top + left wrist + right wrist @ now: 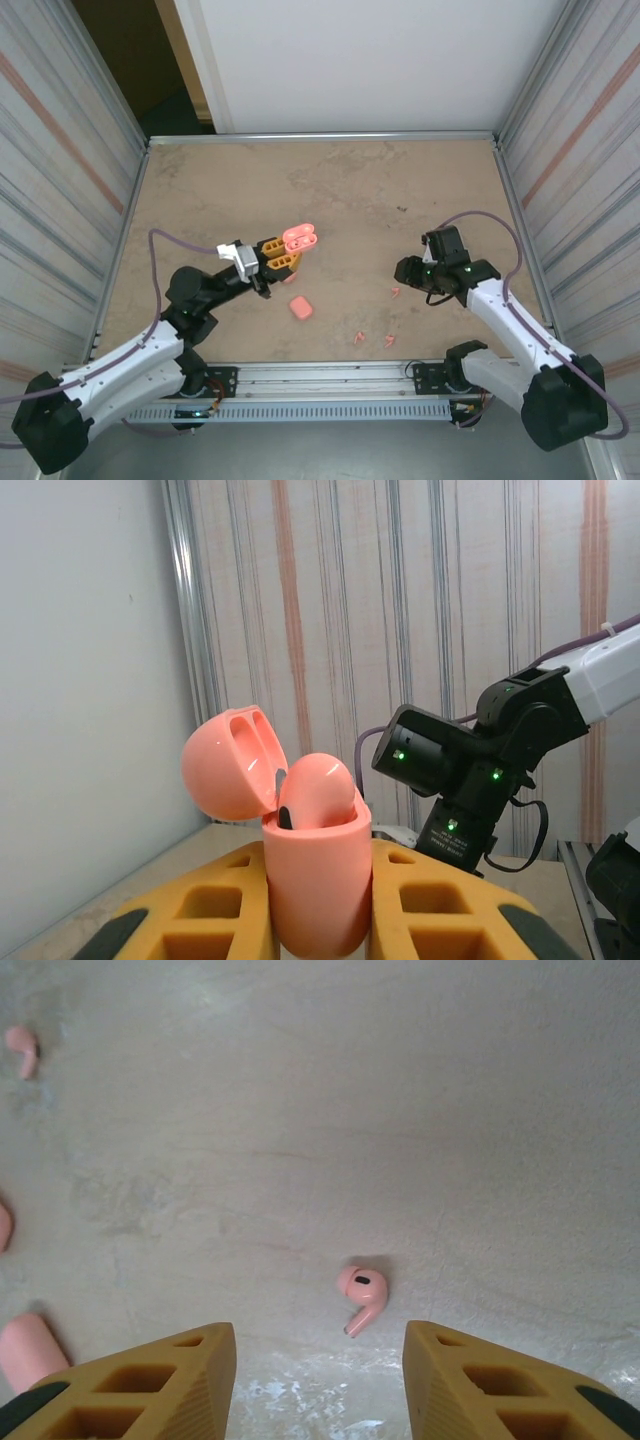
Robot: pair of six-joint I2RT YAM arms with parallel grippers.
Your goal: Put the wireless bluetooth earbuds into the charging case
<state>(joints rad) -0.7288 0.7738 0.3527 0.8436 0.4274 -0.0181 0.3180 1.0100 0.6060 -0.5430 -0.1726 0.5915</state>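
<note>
My left gripper point(287, 257) is shut on an open pink charging case point(300, 239) and holds it upright above the table. In the left wrist view the case point(316, 875) sits between the yellow fingers point(205, 910), its lid point(228, 765) tipped back and one earbud point(318, 790) seated in it. My right gripper point(406, 272) hangs open low over the table. A loose pink earbud point(362, 1295) lies just beyond its fingertips point(180, 1375), untouched. More earbuds point(358, 338) point(389, 341) lie near the front edge, and one point(395, 292) lies beside the right gripper.
A closed pink case point(300, 307) lies on the table between the arms, and also shows as the closed case point(28, 1352) at the right wrist view's lower left. Another earbud point(22, 1048) lies farther off. Striped walls bound the table on the left and right.
</note>
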